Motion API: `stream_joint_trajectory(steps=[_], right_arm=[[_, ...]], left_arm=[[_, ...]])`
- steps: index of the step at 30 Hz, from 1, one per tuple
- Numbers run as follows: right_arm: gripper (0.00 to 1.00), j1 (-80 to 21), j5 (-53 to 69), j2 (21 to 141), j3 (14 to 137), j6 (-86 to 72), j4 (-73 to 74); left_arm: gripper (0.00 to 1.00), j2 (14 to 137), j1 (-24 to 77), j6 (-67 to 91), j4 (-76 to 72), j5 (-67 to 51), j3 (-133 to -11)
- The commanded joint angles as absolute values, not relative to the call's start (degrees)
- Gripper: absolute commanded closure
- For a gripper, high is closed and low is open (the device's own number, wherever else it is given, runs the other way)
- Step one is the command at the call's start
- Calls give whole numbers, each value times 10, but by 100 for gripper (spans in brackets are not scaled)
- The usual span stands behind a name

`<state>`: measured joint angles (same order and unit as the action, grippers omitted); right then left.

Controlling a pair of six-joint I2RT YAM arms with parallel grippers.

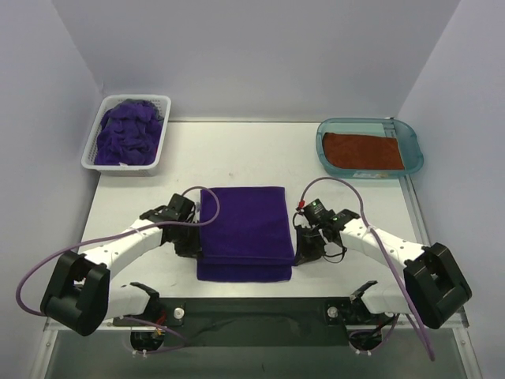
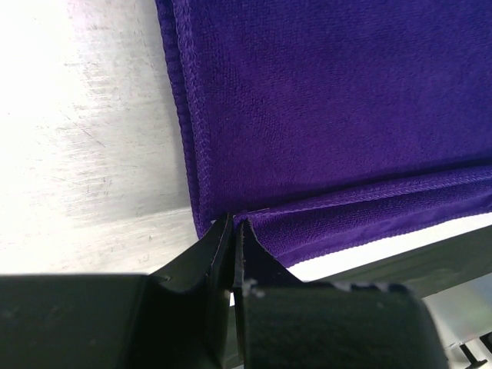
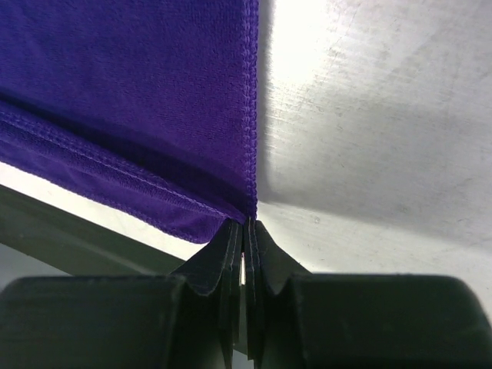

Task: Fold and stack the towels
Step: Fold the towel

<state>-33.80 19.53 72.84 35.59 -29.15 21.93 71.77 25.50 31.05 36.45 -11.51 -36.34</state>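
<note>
Watching the feeds from my desk here: the purple towel [image 1: 245,229] is lying flat, folded over on itself, right between the two sets of jaws. The top layer stops a bit short, so a strip of the lower layer sticks out along the edge nearest the arm bases. The left gripper [image 1: 196,249] sits at that layer's near left corner. On its wrist cam the jaws are down to a thin slit and the hem runs straight into the tips, so it looks to me like it's got that corner nipped. The right gripper [image 1: 299,254] mirrors it at the near right corner, jaws pressed fully together with the tips touching the hem. I honestly can't see any cloth between them, so no idea if it's actually got hold of anything. Well past the left jaws, at the far left of the table [image 1: 237,150], there's a white basket [image 1: 118,166] with a purple pile [image 1: 126,133] of crumpled towels in it. Well past the right jaws, at the far right, a teal tray [image 1: 371,122] has the orange towel [image 1: 361,150] lying flat in it.
</note>
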Motion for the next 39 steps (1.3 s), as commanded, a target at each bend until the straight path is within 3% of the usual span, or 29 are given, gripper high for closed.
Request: stream_joint_trajectory(steps=[1, 3, 6, 10, 12, 14, 17, 22, 32, 39], right_arm=[[100, -345, 177, 740, 347, -287, 248], [100, -351, 179, 744, 345, -283, 246], [92, -359, 191, 741, 345, -274, 247], [68, -379, 220, 706, 348, -271, 251], [66, -388, 252, 670, 352, -267, 257], [65, -395, 297, 638, 354, -259, 269], [65, -400, 312, 610, 367, -243, 301], [65, -398, 188, 596, 406, -254, 305], [72, -399, 134, 748, 468, -293, 240], [75, -406, 172, 805, 439, -307, 207]], left_arm=[[94, 717, 261, 318, 351, -97, -355], [92, 718, 269, 320, 351, -98, -353], [84, 716, 284, 323, 355, -103, -353], [65, 688, 296, 342, 372, -114, -355], [51, 644, 305, 355, 390, -121, -356], [44, 587, 310, 362, 413, -128, -360], [42, 521, 311, 374, 443, -136, -367], [33, 512, 311, 383, 446, -93, -400], [32, 727, 336, 331, 409, -38, -513], [44, 783, 360, 334, 378, -31, -491]])
